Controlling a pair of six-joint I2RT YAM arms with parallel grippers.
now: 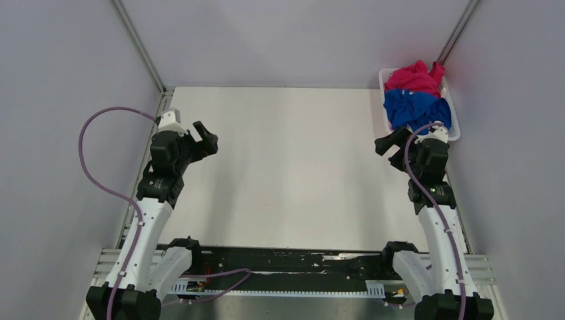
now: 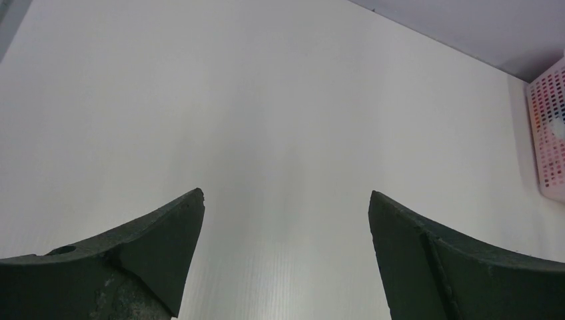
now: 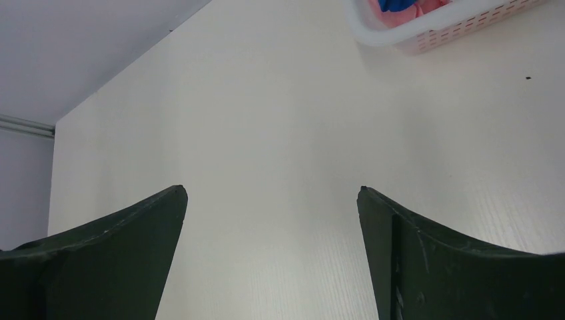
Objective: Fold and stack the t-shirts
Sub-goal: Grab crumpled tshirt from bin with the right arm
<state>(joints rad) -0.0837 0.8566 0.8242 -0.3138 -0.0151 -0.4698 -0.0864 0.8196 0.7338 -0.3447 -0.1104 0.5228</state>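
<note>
A crumpled royal blue t-shirt (image 1: 416, 110) and a crumpled magenta pink t-shirt (image 1: 414, 78) lie in a small white lattice basket (image 1: 384, 75) at the table's far right corner. Bits of both shirts show in the basket in the right wrist view (image 3: 406, 7). The white t-shirt is not in view. My left gripper (image 1: 208, 140) is open and empty over the left of the table; its jaws stand wide apart in the left wrist view (image 2: 286, 200). My right gripper (image 1: 386, 143) is open and empty just in front of the basket, wide apart in the right wrist view (image 3: 272, 193).
The white table (image 1: 293, 173) is walled by grey panels on three sides, with metal rails at the back corners. The basket's pink-tinted side (image 2: 550, 133) shows at the right edge of the left wrist view. The arm bases and purple cables sit at the near edge.
</note>
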